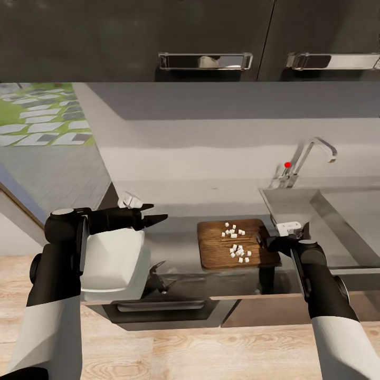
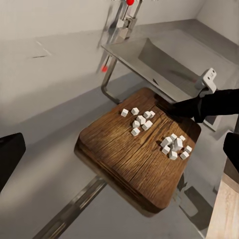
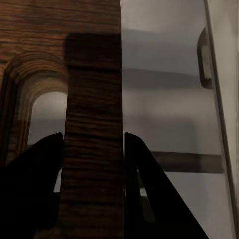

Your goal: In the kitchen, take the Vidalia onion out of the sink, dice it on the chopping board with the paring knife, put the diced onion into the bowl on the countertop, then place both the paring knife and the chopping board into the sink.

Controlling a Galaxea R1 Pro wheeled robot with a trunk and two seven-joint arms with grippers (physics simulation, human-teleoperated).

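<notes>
**Chopping board gripped at its right end, bowl lying off to the left**

The chopping board [image 1: 237, 244] is sitting on the countertop [image 1: 182, 214] just left of the sink [image 1: 327, 216], carrying two loose clusters of diced onion [image 1: 236, 241]. We are seeing our right gripper [image 1: 268, 244] clamped on the board's right end: in the right wrist view its two dark fingers [image 3: 144, 194] are pressing either side of the strip of wood [image 3: 92, 149] beside the slot handle, so we are judging it a firm pinch on the board itself.

What the coming move turns on is direction. The bowl [image 1: 108, 258] is lying to the left of the board, on the far side from the gripping hand, with a stretch of bare counter between them. The board's long axis is running left to right, so carrying it toward the bowl means travelling along that axis, free end leading.

Our left gripper [image 1: 154, 212] is hovering above the bowl's far rim with its fingers parted and nothing in them, so it is the nearer arm to the bowl. We are not making out the paring knife in these views.
</notes>
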